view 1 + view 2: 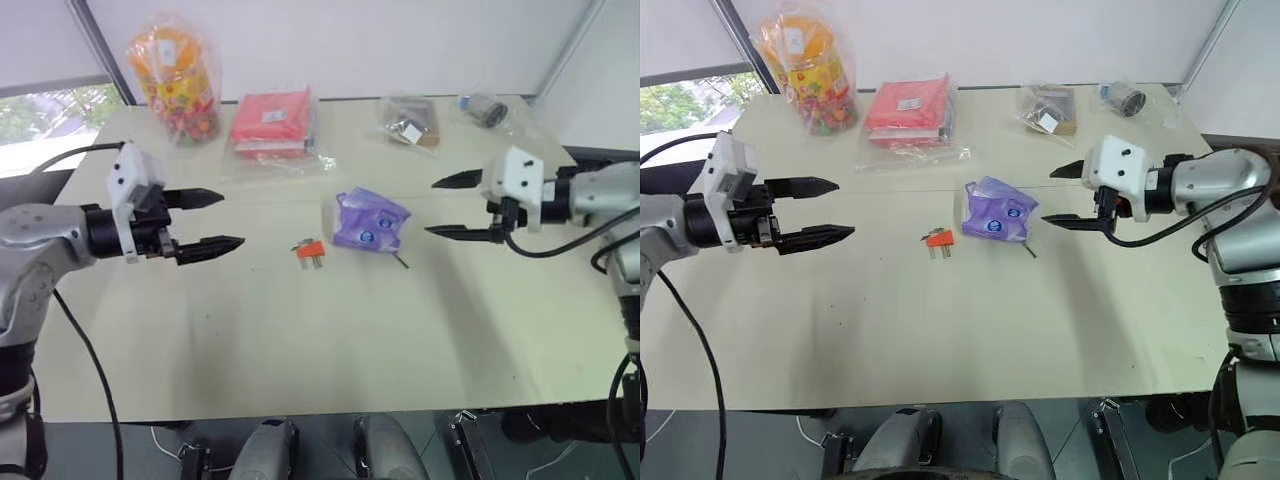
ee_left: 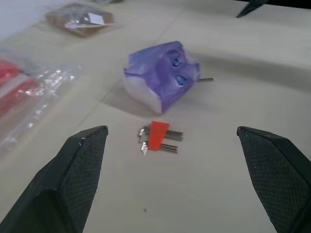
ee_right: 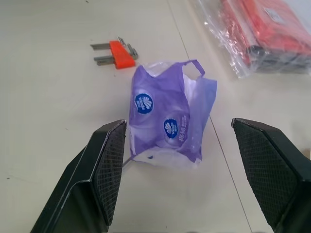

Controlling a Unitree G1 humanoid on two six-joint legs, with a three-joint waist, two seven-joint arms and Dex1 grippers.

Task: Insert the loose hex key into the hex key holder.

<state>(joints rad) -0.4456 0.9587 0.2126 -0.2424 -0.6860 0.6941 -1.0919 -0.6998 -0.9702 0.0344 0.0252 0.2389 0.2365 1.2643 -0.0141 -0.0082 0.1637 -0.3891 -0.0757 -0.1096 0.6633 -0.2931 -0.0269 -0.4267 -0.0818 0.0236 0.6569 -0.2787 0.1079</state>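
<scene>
Small orange-red matt plastic hex key holder (image 2: 158,135) with dull grey metal keys, crinkled glossy purple plastic bag (image 2: 162,75), smooth matt cream bench (image 1: 300,340), black jaws with textured pads

Left arm: extended in from the robot's left, forearm roughly level, held above the table.
Left gripper (image 1: 208,221): pointed inward toward the right side; the two black fingers are spread wide apart, and nothing is held between them.
Right arm: extended in from the robot's right, wrist turned inward.
Right gripper (image 1: 449,207): pointed toward the left side and tipped slightly downward; the fingers are parted, with nothing gripped.
Spacing: the two grippers are held well apart, facing each other.
</scene>
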